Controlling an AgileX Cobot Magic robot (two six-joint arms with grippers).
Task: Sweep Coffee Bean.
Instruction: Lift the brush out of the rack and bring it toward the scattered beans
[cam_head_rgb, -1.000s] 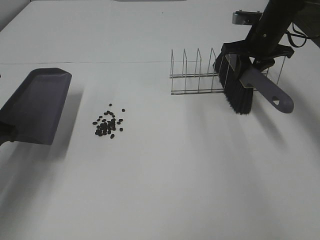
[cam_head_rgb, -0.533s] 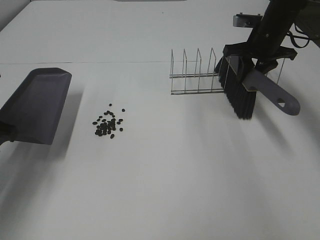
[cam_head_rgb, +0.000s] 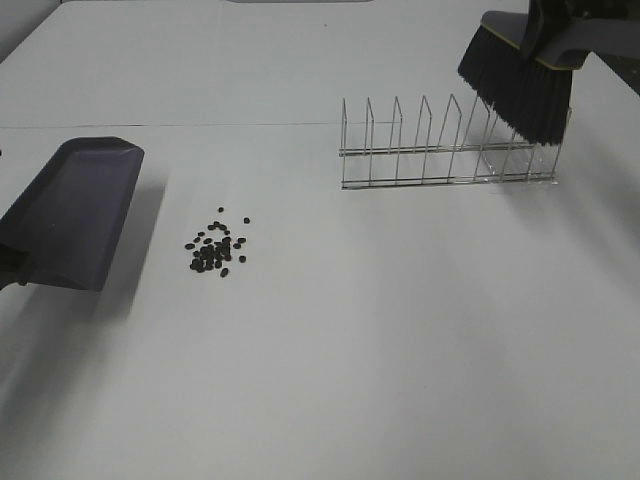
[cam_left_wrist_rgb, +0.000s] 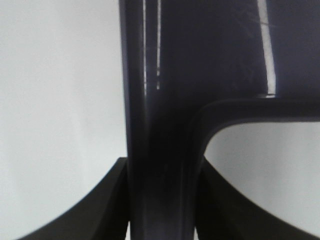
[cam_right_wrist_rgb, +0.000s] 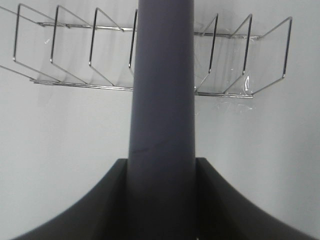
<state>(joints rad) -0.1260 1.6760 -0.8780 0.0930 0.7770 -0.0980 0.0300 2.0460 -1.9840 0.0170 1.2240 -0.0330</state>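
Exterior high view: the coffee beans lie in a loose cluster on the white table, near the dustpan at the left edge but apart from it. The brush hangs bristles-down over the right end of the wire rack; contact cannot be determined. Bare table lies between beans and rack. The right gripper is partly in frame.

Left wrist view: the left gripper is clamped on the dustpan handle. The beans are out of frame.

Right wrist view: the right gripper is clamped on the brush handle, with the rack's dividers directly behind it.
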